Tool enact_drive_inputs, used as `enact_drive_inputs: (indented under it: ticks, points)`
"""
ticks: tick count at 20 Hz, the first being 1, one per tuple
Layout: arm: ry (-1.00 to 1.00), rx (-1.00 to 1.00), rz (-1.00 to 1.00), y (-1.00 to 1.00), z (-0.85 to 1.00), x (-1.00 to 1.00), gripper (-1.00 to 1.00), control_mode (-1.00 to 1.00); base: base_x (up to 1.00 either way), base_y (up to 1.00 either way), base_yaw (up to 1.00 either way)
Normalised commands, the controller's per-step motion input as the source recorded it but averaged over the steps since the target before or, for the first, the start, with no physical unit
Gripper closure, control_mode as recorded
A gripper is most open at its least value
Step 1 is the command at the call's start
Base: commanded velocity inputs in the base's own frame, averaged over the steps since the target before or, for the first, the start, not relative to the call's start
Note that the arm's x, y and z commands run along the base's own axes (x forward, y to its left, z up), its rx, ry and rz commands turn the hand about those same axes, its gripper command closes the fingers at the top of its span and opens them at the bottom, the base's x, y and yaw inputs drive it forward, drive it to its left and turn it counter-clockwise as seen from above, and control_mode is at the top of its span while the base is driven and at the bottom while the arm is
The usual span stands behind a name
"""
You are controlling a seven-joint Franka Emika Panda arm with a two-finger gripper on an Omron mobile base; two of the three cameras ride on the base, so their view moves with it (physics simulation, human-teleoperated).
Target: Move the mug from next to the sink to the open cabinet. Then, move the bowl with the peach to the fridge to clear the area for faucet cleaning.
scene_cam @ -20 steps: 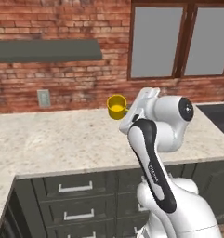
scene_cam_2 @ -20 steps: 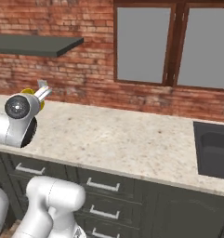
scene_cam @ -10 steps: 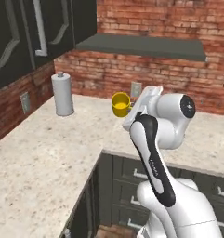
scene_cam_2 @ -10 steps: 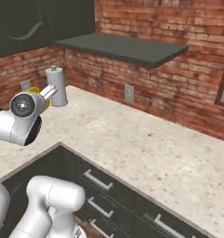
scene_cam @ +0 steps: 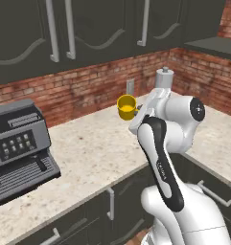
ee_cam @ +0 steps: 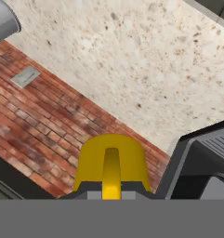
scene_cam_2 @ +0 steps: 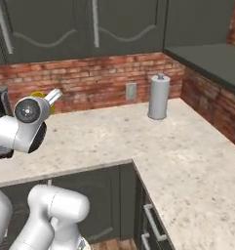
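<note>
Your gripper (scene_cam: 134, 113) is closed on the yellow mug (scene_cam: 126, 106) and holds it in the air above the speckled counter (scene_cam: 88, 148), in front of the brick wall (scene_cam: 83, 91). In the hand view you see the mug (ee_cam: 111, 166) from close, with its handle pointing toward the camera between the finger tips.

From left to right in the left base view, you have first the coffee machine (scene_cam: 20, 148) standing on the counter, well apart from the mug. Then comes the mug itself, held up near the wall, and just behind it the wall socket (scene_cam: 130, 86). After this you see the white arm (scene_cam: 160, 143), and the top of the paper towel roll (scene_cam: 164, 76) shows behind it.

In the right base view the mug (scene_cam_2: 38, 95) shows only as a small yellow edge behind the arm's joint. The paper towel roll (scene_cam_2: 158, 96) stands upright near the corner of the counter. Dark upper cabinets (scene_cam_2: 80, 29) hang above the wall.
</note>
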Motion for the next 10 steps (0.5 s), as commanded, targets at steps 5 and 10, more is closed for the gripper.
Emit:
enact_drive_inputs:
  ticks: [5,10]
  points:
    - [0.0,0.0,0.0,0.0,0.0,0.0,1.0,1.0,-0.03,0.0,0.93]
    - [0.0,0.0,0.0,0.0,0.0,0.0,1.0,1.0,-0.16,0.0,0.91]
